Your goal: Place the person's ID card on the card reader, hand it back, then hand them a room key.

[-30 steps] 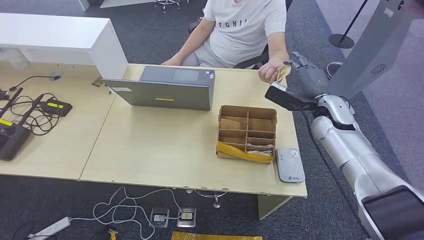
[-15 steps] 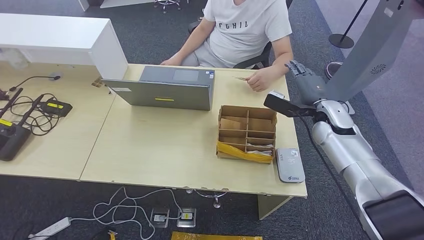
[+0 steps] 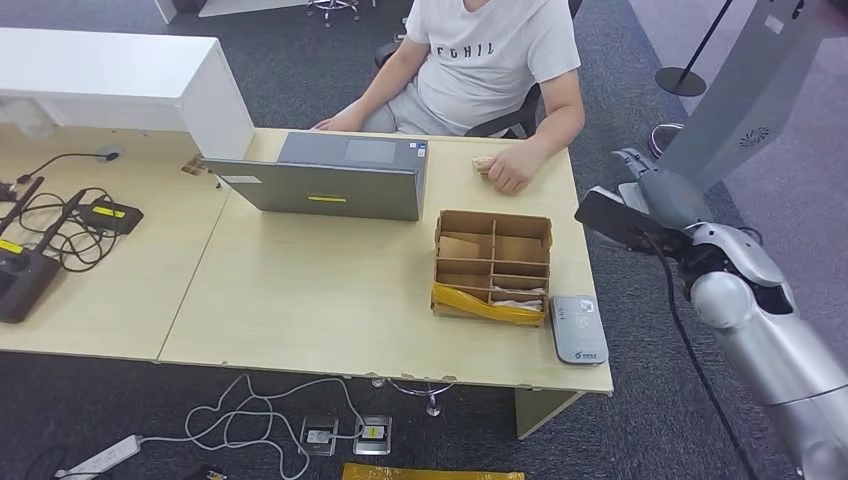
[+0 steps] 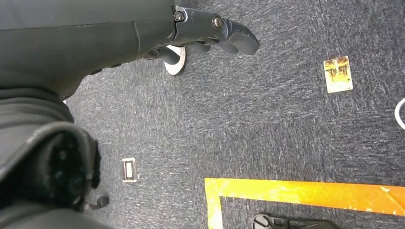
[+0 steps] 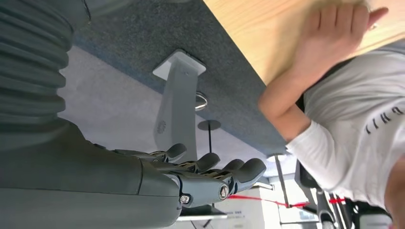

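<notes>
My right hand (image 3: 652, 187) hangs off the table's right edge, past the person's forearm, and holds nothing. In the right wrist view its fingers (image 5: 224, 174) are spread and bare. The person's hand (image 3: 510, 170) rests on the table (image 3: 320, 290) beside the laptop, with a pale card edge (image 3: 483, 162) showing at the fingertips. Near the front right corner lies the grey card reader (image 3: 578, 328), nothing on it. A cardboard divider box (image 3: 492, 262) holding cards stands just left of it. My left hand (image 4: 217, 29) hangs over the carpet, fingers loosely out and holding nothing.
A grey laptop (image 3: 330, 178) stands at the back middle of the table. Cables and black devices (image 3: 60, 235) lie on the left desk. A tilted grey kiosk (image 3: 745, 95) stands close behind my right hand. The person (image 3: 490, 60) sits at the far side.
The person took the card from my right hand and brought it down onto the table. My right hand then pulled back to the right, off the table edge.
</notes>
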### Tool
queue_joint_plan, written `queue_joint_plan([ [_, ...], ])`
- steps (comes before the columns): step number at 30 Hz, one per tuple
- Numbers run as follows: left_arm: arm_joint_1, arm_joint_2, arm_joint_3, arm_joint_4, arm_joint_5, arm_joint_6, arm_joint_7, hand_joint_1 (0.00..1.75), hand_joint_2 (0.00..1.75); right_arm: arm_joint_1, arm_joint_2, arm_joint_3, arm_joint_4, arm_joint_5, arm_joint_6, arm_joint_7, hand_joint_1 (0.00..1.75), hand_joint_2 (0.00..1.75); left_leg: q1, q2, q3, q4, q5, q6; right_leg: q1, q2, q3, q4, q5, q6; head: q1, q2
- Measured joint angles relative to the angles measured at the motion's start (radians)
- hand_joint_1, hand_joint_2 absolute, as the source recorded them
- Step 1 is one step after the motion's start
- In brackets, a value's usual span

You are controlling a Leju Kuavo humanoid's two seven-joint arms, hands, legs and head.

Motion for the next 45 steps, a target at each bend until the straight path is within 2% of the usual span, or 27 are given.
queue_joint_plan([
  [9,0.000,0.002,0.000,0.000,0.012,0.011,0.019,0.00,0.00,0.094,-0.086,-0.038,-0.200,-0.044,-0.003,0.008,0.00,1.75,0.000,0.000,0.000,0.000,0.000,0.000,0.000,0.001,0.000,0.000,0.000,0.000,0.000,0.000],
  [15,0.000,0.002,0.000,0.000,0.017,0.016,0.020,0.00,0.00,0.175,-0.107,-0.046,-0.284,-0.087,-0.056,0.028,0.00,1.75,0.000,0.000,0.000,0.000,0.000,0.000,0.000,0.002,0.000,0.000,0.000,0.000,0.000,0.000],
  [22,-0.001,0.001,0.000,0.000,0.018,0.017,0.020,0.00,0.00,0.223,-0.124,-0.047,-0.341,-0.103,-0.071,0.038,0.00,1.75,0.000,0.000,0.000,0.000,0.000,0.000,0.000,0.002,0.000,0.000,0.000,0.000,0.000,0.000],
  [30,-0.002,-0.003,0.001,0.000,0.030,0.037,0.028,0.00,0.00,0.331,-0.113,-0.007,-0.338,-0.084,-0.192,0.049,0.00,1.75,0.000,0.000,-0.001,-0.001,0.000,0.000,0.000,0.001,0.000,0.000,0.000,0.000,0.000,0.000],
  [37,-0.003,-0.008,0.001,0.000,0.035,0.049,0.041,0.00,0.00,0.378,-0.086,0.046,-0.315,-0.080,-0.240,0.047,0.00,1.75,0.001,0.000,-0.001,-0.001,0.000,0.000,0.000,0.001,0.000,0.000,-0.001,0.000,0.000,0.000],
  [45,-0.006,-0.013,0.001,0.000,0.035,0.049,0.041,0.00,0.00,0.394,-0.029,0.112,-0.251,-0.025,-0.313,0.009,0.00,1.75,0.001,0.000,-0.001,-0.001,0.000,0.000,0.001,0.001,0.000,0.000,-0.001,-0.001,0.000,0.000],
])
